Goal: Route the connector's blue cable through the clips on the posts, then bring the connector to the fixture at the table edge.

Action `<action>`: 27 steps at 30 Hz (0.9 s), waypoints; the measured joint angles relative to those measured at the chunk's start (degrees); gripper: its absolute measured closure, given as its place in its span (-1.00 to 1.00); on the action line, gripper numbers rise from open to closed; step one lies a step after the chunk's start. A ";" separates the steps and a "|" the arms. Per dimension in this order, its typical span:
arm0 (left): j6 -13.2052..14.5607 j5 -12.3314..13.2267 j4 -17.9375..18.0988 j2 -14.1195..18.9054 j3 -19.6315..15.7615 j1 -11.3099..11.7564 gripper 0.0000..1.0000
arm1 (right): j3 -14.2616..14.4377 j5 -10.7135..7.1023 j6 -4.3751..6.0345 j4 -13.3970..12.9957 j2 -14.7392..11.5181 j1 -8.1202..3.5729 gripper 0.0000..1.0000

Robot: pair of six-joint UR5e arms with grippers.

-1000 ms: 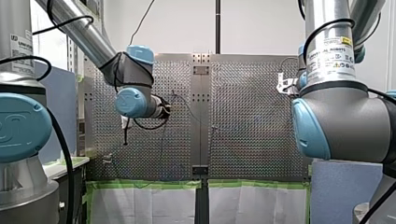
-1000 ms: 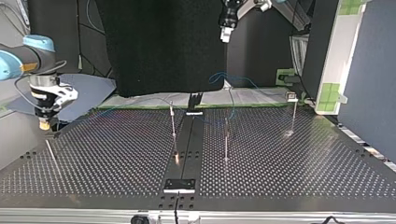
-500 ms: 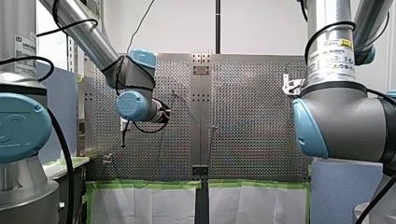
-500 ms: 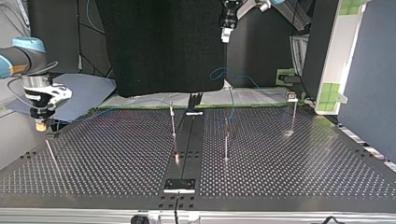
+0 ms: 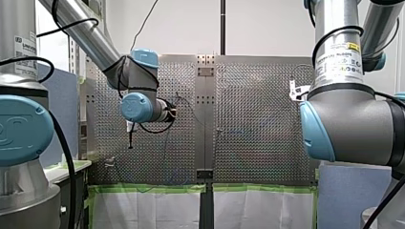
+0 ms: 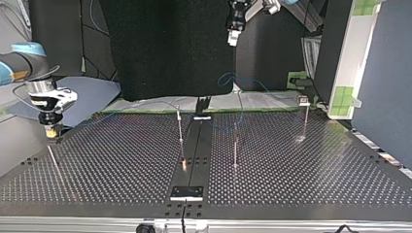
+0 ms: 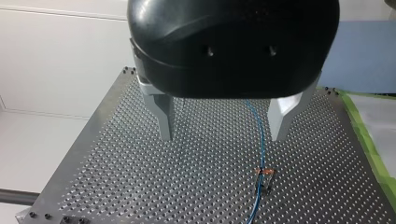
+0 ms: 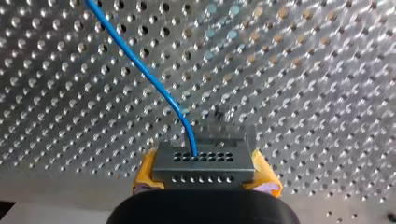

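Gripping the connector [image 8: 204, 164] between yellow pads [image 8: 145, 173], my right gripper [image 8: 204, 179] is clenched on the grey block. The blue cable [image 8: 140, 65] leaves the block's upper row of holes and runs off over the perforated table [image 8: 303, 93].

Top view: my right gripper [image 6: 50, 130] hangs far to the left of the centre strip [image 6: 193, 145], low over the table's side edge. Bare plate lies between it and the strip, and the only things standing on that side are two posts, one just beside the strip and one at the far left. Right of the strip stand a near post [image 6: 236, 145] and an outer post [image 6: 306, 116]. A small plate [image 6: 186, 192] sits at the strip's near end, at the table edge. My left gripper [image 6: 232, 39] hangs high above the strip's far end, well clear of every post.

Left wrist view: my left gripper [image 7: 223, 123] is released, its metal fingers [image 7: 163, 116] spread wide around nothing. Below them the cable meets a small clip [image 7: 265, 172] on a post. I cannot tell whether the cable is seated in it.

Only the right wrist view shows the connector and the grasp. Only the left wrist view resolves the clip.
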 joint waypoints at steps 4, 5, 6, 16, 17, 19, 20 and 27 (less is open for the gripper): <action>0.02 -0.01 0.00 0.01 0.00 0.00 -1.00 | -0.31 -2.03 -0.02 -0.28 0.03 -0.24 1.00; 0.04 -0.01 -0.01 0.01 0.00 0.00 -1.00 | -0.43 -2.58 0.01 -0.29 0.08 -0.35 1.00; 0.08 -0.01 -0.05 0.01 0.02 -0.01 -1.00 | -0.50 -2.98 0.02 -0.27 0.11 -0.45 1.00; 0.22 -0.18 -0.49 0.03 0.02 0.03 -1.00 | -1.11 -5.05 0.28 -0.39 0.30 -1.74 1.00; 0.23 -0.18 -0.52 0.03 0.02 0.03 -1.00 | -1.18 -5.02 0.24 -0.39 0.33 -1.85 1.00; 0.24 -0.19 -0.59 0.02 0.01 0.04 -1.00 | -1.27 -4.77 0.01 -0.39 0.38 -2.07 1.00; 0.24 -0.19 -0.63 0.02 0.01 0.03 -1.00 | -1.31 -4.49 -0.24 -0.38 0.43 -2.19 1.00; 0.24 -0.18 -0.78 0.01 0.03 0.07 -1.00 | -1.51 -3.66 -2.99 -0.41 0.62 -2.42 1.00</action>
